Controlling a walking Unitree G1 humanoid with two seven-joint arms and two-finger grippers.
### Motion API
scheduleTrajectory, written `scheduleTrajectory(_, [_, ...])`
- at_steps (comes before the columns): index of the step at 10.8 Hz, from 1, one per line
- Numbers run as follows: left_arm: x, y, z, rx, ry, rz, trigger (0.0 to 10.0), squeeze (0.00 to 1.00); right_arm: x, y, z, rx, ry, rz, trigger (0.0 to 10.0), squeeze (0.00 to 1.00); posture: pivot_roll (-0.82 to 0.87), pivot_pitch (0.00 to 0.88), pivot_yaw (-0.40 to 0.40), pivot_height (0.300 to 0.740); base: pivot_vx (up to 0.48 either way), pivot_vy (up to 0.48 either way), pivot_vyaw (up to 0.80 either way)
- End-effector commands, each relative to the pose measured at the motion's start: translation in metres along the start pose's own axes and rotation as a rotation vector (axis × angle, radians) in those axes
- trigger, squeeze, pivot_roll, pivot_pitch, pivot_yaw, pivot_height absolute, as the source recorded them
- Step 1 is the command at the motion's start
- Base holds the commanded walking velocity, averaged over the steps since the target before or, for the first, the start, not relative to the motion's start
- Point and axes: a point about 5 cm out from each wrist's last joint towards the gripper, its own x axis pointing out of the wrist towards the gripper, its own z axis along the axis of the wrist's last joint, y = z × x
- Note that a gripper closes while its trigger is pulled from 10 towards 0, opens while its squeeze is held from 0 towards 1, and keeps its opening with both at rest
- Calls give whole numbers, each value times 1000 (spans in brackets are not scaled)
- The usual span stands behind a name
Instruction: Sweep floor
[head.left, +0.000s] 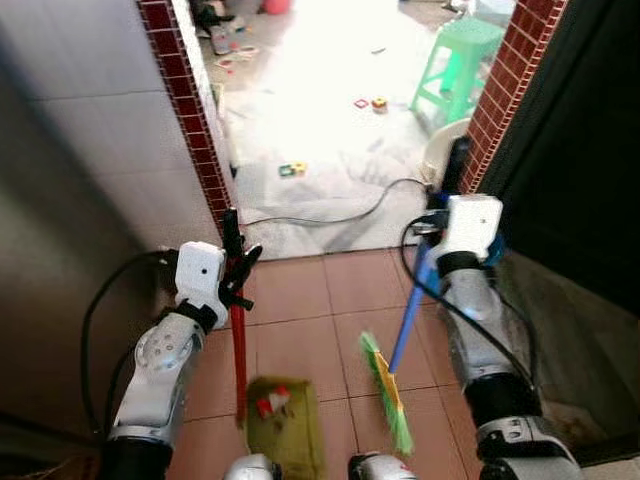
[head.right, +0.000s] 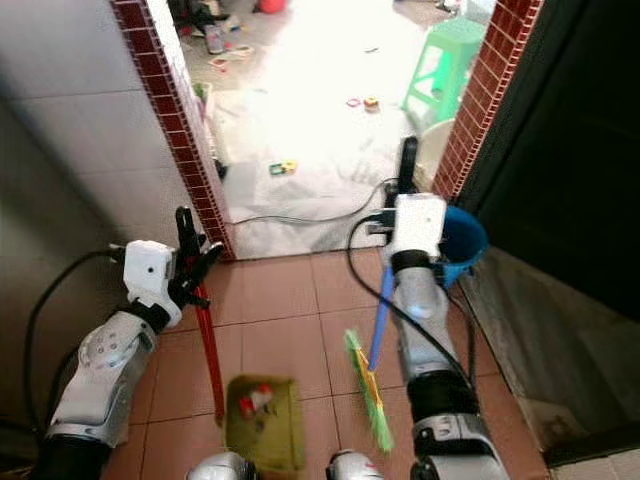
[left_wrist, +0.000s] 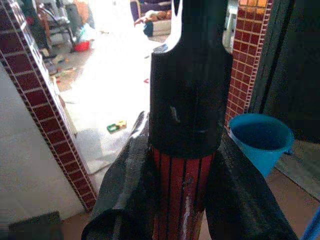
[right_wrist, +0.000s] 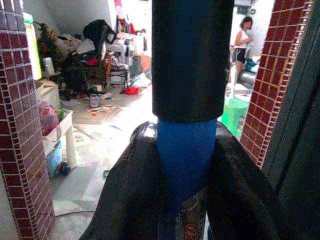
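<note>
1. Olive-green dustpan (head.left: 285, 425) lies flat on the terracotta tile floor (head.left: 300, 290) nearest the camera, with small red and white bits of litter (head.left: 270, 404) on it.
2. Its red handle (head.left: 239, 360) rises almost upright from the pan's left rear edge; the left end effector (head.left: 236, 262) has both black fingers (left_wrist: 125, 195) closed around this ribbed red shaft, just below its black cap.
3. Just right of the dustpan stands the broom: its green bristle head (head.left: 385, 392) rests on the tiles, long axis running from far-left to near-right.
4. The broom's blue handle (head.left: 408, 318) slants up and to the right into the right end effector (head.left: 440, 225), which is clamped on it below a black grip.
5. A label on the blue shaft shows red lettering, too cropped to read.
6. A blue bucket (head.right: 462, 245) sits just beside the right arm, near the brick-tiled doorway (head.left: 185, 120).
7. Beyond the doorway are a green stool (head.left: 455, 62), a grey cable (head.left: 340, 215) and scattered toys (head.left: 292, 169).
</note>
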Motion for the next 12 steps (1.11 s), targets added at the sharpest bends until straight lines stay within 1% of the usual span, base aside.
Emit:
scheduleTrajectory(1, [1,-1,13,22,-70,16,10000,0,4,0,13,-8,-52,10,10000,0,-74,0,46,740,0,0,-800])
scheduleTrajectory(3, [5,1,17,-7,-95,64,10000,0,6,-3,16,-15,-51,0,10000,0,-80,0,41,740,0,0,-800])
scheduleTrajectory(4, [7,1,20,-52,-107,67,10000,0,7,-2,17,-12,-51,-2,10000,0,-83,0,42,740,0,0,-800])
scheduleTrajectory(5, [9,0,20,-73,-108,63,10000,0,7,-1,17,-10,-51,0,10000,0,-83,0,42,740,0,0,-800])
scheduleTrajectory(7, [10,-1,20,-78,-109,65,10000,0,3,0,14,-15,-35,7,10000,0,-91,0,40,740,0,-407,-716])
scheduleTrajectory(9, [10,-2,20,-85,-106,64,10000,0,2,-1,13,-22,-23,5,10000,0,-92,0,40,740,0,0,-716])
scheduleTrajectory(10, [10,-1,19,-82,-105,64,10000,0,3,-2,12,-24,-19,3,10000,0,-92,0,39,740,0,-416,-706])
scheduleTrajectory(12, [11,0,20,-82,-105,67,10000,0,3,-3,12,-27,-16,2,10000,0,-92,0,39,740,0,0,-703])
